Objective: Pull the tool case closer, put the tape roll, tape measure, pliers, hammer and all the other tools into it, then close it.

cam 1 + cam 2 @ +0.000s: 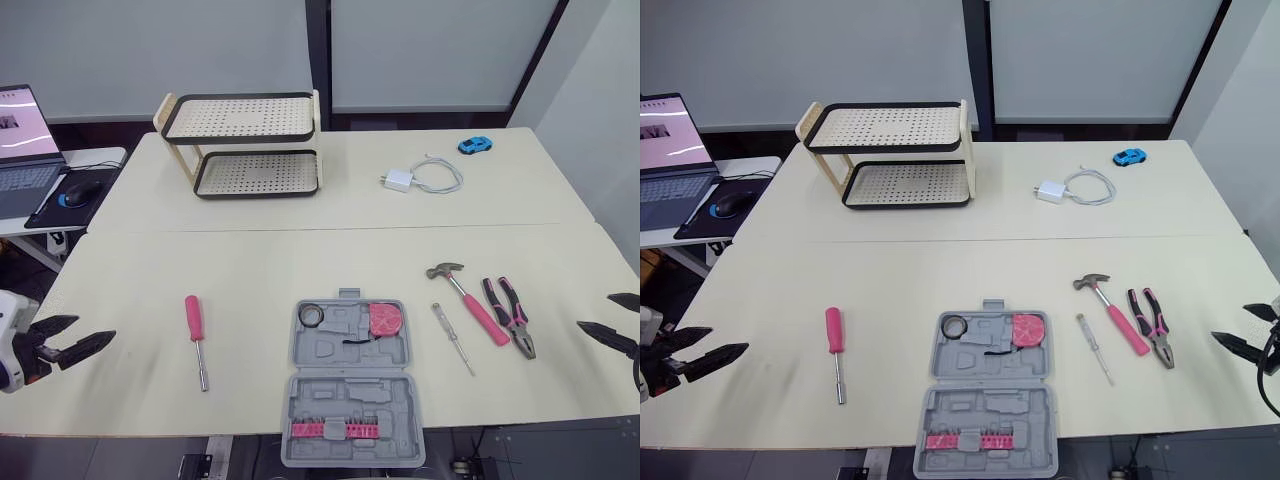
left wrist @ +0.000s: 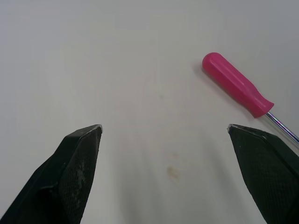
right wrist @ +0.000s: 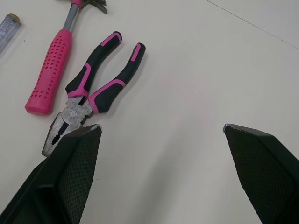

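**Grey plastic tool case (image 1: pixel 330 395) lay open, four tools outside it**

The case sat flat on the pale cream tabletop (image 1: pixel 280 260), midway along the front edge, its nearer half reaching just past that edge. A pink strip of driver bits (image 1: pixel 340 430) lay in the nearer half; in the farther half a black tape roll (image 1: pixel 311 314) sat in the left corner and a round pink tape measure (image 1: pixel 386 319) in the right corner.

To the case's right lay a thin clear-handled screwdriver (image 1: pixel 453 339), then a pink-handled claw hammer (image 1: pixel 468 300), then black-and-pink pliers (image 1: pixel 510 316); they lay side by side without touching, the hammer's head pointing away from the robot and the pliers' nose toward it. Well to the case's left lay a pink-handled screwdriver (image 1: pixel 196 335), its steel shaft toward the robot.

The left pincer (image 1: pixel 96 327) hovered near the tabletop's left edge, fingers spread wide and holding nothing; the pink handle showed beyond them in the left wrist view. The right pincer (image 1: pixel 593 311) hung near the right edge, just right of the pliers, likewise spread and empty.

Farther back stood a two-tier wooden rack with black-rimmed cream perforated trays (image 1: pixel 240 140), a white charger with a coiled cable (image 1: pixel 398 180) and a small blue toy car (image 1: pixel 475 145); an open laptop (image 1: pixel 20 140) and a dark mouse (image 1: pixel 78 195) sat on a separate side tabletop at the far left.
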Tool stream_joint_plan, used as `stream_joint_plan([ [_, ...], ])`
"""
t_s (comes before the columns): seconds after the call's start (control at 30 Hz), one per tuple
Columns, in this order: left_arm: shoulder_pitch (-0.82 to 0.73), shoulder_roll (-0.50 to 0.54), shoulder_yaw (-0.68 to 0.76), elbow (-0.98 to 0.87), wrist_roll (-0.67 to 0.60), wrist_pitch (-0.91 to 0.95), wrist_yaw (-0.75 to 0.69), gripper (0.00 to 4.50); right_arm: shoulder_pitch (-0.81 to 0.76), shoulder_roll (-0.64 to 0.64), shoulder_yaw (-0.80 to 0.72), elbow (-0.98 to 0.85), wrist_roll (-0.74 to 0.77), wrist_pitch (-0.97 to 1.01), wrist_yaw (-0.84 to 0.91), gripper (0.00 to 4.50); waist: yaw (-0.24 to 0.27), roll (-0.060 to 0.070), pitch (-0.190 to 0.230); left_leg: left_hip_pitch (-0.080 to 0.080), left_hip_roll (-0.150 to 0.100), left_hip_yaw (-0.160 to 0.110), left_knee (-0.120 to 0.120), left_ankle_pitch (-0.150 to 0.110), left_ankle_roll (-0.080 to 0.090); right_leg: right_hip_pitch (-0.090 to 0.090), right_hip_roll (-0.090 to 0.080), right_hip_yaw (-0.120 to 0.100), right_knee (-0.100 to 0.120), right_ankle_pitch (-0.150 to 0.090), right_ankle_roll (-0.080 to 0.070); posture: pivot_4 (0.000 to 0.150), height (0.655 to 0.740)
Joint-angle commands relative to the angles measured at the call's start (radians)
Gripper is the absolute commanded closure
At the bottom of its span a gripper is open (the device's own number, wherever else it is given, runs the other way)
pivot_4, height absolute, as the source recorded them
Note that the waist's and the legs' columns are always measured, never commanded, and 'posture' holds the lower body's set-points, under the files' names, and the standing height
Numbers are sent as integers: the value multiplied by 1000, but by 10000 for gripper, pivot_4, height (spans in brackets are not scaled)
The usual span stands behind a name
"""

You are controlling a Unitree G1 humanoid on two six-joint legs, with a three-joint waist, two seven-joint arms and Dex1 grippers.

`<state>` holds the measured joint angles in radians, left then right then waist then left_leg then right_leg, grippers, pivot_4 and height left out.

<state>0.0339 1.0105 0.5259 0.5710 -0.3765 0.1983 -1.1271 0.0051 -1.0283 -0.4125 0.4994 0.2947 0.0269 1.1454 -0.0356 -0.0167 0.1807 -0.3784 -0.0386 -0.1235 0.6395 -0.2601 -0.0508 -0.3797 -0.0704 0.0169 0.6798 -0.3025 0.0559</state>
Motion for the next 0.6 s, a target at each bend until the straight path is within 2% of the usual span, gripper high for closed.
stream_joint_plan([
  [0.03,-6,10,20,-12,-5,-16,7,0,-7,-3,-21,-54,13,8,-17,324,0,0,0,0,0,0,0,0,0,0,0,0,0,0,0,1500,7400],
  [0.3,-66,1,38,-108,-41,-7,50,0,34,31,-103,-84,23,36,-130,324,6,0,0,-1,0,-1,0,0,0,0,-1,0,0,0,0,1500,7400],
  [0.5,-163,-54,-69,-489,-151,128,53,0,189,102,-185,-280,34,119,-222,324,13,-1,0,-3,1,-3,1,0,0,1,-3,-1,0,0,1,1500,7400],
  [0.6,-291,-117,-183,-643,-204,180,63,0,285,149,-235,-415,44,162,-258,324,9,0,-1,-2,0,-2,2,0,0,1,-3,0,0,0,1,1500,7400],
])
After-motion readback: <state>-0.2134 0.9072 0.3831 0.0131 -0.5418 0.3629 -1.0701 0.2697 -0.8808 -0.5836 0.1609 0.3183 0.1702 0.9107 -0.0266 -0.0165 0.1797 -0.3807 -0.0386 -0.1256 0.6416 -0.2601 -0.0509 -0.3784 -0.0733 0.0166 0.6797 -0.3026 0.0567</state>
